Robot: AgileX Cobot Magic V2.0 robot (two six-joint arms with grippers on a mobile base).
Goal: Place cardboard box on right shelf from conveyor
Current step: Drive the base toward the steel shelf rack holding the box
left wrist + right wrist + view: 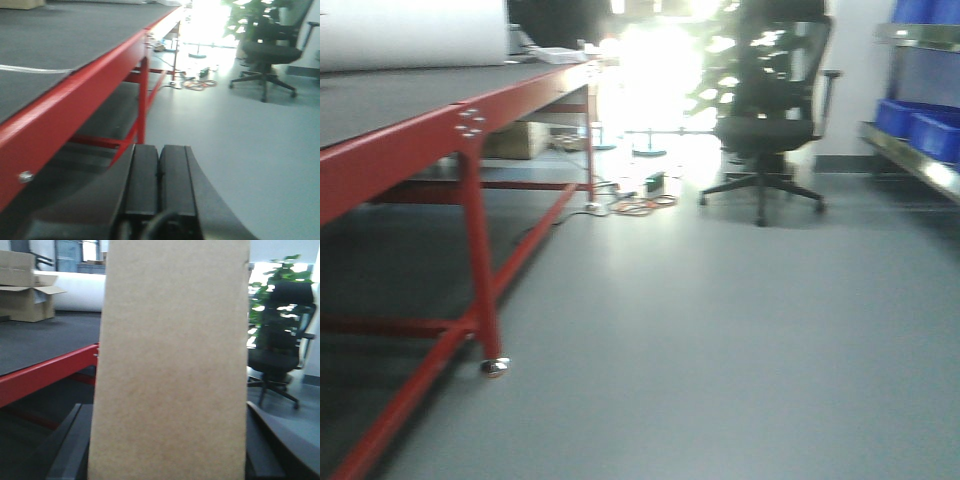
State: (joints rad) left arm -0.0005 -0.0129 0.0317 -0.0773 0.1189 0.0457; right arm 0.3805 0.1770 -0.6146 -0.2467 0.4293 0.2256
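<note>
conveyor [390, 100]: dark belt on a red frame, along the left; the box was off it, so pickup looked done.
right shelf [920, 165]: steel, at the front view's far right, blue bins [920, 125] on it, no box there; carrying over and setting down looked left to do.
cardboard box [172, 365]: held up clear of the belt, long axis up and down in the wrist view, broad face toward the camera.
right gripper [167, 430]: pinching the box by its sides.
left gripper [159, 150]: pads pressed together, holding nothing.

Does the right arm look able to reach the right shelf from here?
Probably not yet. The right hand holds the cardboard box, but the right shelf sits off across open floor. Nothing blocks the way; the robot would likely have to roll closer.
</note>
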